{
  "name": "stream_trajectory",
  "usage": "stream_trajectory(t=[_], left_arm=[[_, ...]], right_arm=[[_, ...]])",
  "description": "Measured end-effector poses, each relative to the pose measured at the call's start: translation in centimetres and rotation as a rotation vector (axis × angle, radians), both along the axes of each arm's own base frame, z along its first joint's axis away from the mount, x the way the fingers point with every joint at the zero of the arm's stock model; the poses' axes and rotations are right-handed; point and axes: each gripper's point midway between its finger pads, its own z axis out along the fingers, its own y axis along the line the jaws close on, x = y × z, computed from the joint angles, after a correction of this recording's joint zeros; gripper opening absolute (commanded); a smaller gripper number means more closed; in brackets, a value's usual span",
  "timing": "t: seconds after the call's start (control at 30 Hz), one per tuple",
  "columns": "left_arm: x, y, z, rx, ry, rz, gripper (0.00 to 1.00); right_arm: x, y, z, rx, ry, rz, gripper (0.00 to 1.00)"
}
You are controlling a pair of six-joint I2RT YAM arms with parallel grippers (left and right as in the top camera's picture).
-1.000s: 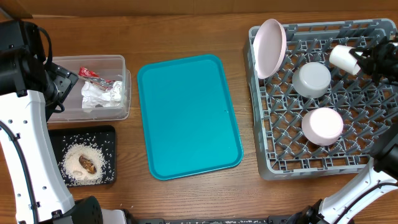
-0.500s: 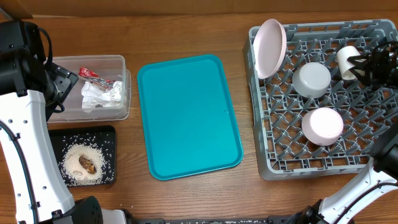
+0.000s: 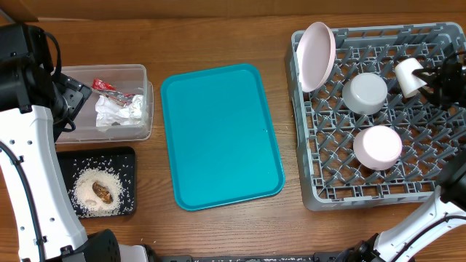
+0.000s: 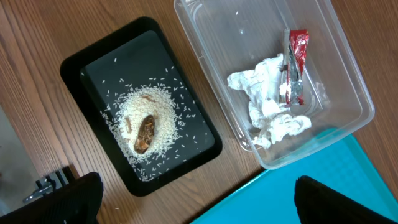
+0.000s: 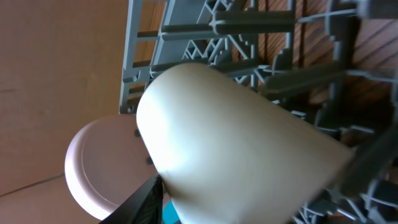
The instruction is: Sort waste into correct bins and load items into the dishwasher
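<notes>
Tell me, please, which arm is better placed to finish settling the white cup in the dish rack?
Right: the right gripper sits beside the white cup above the dish rack, while the left gripper hangs open over the black tray and clear tub across the table.

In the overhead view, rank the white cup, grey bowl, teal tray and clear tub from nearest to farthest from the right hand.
1. white cup, beside the right hand
2. grey bowl, in the rack
3. teal tray, table centre
4. clear tub, far left

grey lattice rack point(image 3: 304, 138), teal tray point(image 3: 220, 136), pink bowl point(image 3: 377, 147), wht cup point(image 3: 408, 74)
</notes>
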Motion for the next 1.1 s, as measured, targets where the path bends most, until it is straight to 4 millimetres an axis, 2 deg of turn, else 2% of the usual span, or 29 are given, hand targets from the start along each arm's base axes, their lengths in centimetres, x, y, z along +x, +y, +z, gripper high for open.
stream_trajectory(t=[0.33,0.43,0.63,0.77,0.83,0.93,1.03,1.1], left_arm=[[0.0,0.0,0.0,0.0,0.0,0.0,1.0],[0.0,0.0,0.0,0.0,0.0,0.0,1.0],[0.0,0.0,0.0,0.0,0.0,0.0,1.0],[0.0,0.0,0.0,0.0,0.0,0.0,1.0],[0.0,0.0,0.0,0.0,0.0,0.0,1.0],[0.0,0.0,0.0,0.0,0.0,0.0,1.0],[0.0,0.0,0.0,0.0,0.0,0.0,1.0],[0.0,0.0,0.0,0.0,0.0,0.0,1.0]], right_arm=[[-2.4,-2.8,-0.8,-0.023,0.07,-0.06,0.35],[-3.1,-3.3,-1.0,-0.041,0.111,-0.072,0.39],[-4.6,-5.0,-1.0,-0.095,0.214,-0.159,0.39],[-6.1,-6.8,0.9,-0.157,0.248,-0.251,0.39],[-7.3,-8.0,3.4,-0.219,0.243,-0.324,0.39],[-7.9,-8.8,6.7,-0.292,0.199,-0.382,0.38],[-7.4,-8.8,9.8,-0.363,0.12,-0.39,0.22],[-6.5,-8.0,10.7,-0.4,0.085,-0.36,0.09]])
